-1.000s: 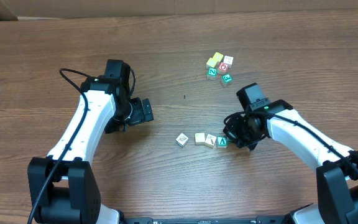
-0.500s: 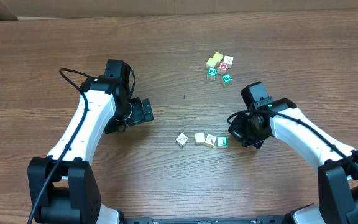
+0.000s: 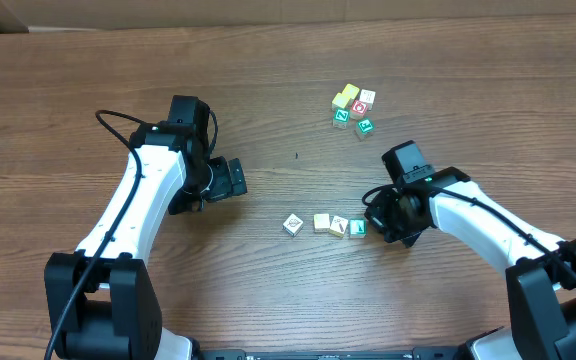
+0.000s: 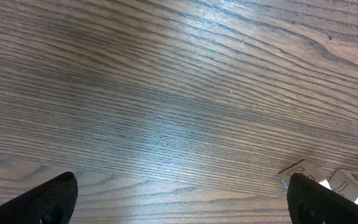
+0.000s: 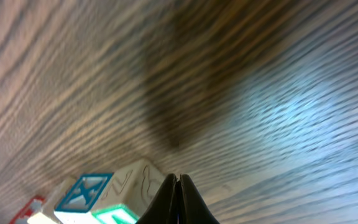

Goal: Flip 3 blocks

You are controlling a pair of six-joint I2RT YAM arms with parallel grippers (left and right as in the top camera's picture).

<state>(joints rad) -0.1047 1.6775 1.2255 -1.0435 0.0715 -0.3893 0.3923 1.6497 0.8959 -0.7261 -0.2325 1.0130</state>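
Right claw (image 3: 375, 214) pressed together, tips just beside green-letter block (image 3: 357, 228); left claw (image 3: 238, 180) spread.

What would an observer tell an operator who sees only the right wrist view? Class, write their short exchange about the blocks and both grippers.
Operator: How do the blocks lie beyond my frame?
Observer: Overhead, the green-letter block is nearest the shut right gripper. The tan block is beyond it, and a white block sits apart, further toward the left arm.
Operator: Any others?
Observer: A separate cluster of blocks lies toward the far edge.
Operator: And the other arm?
Observer: The left gripper hangs open, touching no block.
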